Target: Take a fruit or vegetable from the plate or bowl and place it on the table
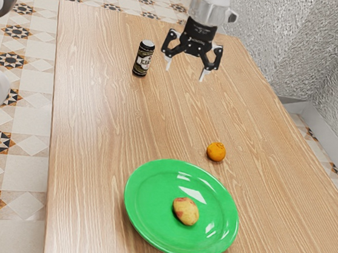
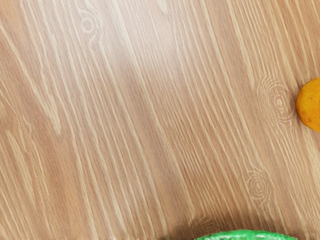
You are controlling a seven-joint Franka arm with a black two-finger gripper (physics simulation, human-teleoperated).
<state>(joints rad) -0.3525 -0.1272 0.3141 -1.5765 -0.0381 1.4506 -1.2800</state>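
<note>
High over the table's far part, my gripper (image 1: 184, 74) hangs open in the exterior view, its two fingertips wide apart with nothing between them. A green plate (image 1: 152, 222) lies near the exterior view's bottom, holding a yellow-red potato-like fruit or vegetable (image 1: 185, 211). An orange fruit (image 1: 216, 151) rests directly on the table (image 1: 92, 154), just beyond the plate. In the wrist view, the orange fruit (image 2: 310, 104) is cut by the edge, and a strip of the green plate (image 2: 247, 234) appears.
A black can with a pale label (image 1: 143, 58) stands upright on the table, toward the exterior view's left from the gripper. A textured grey wall (image 1: 312, 51) rises beyond the table's edge at the exterior view's right.
</note>
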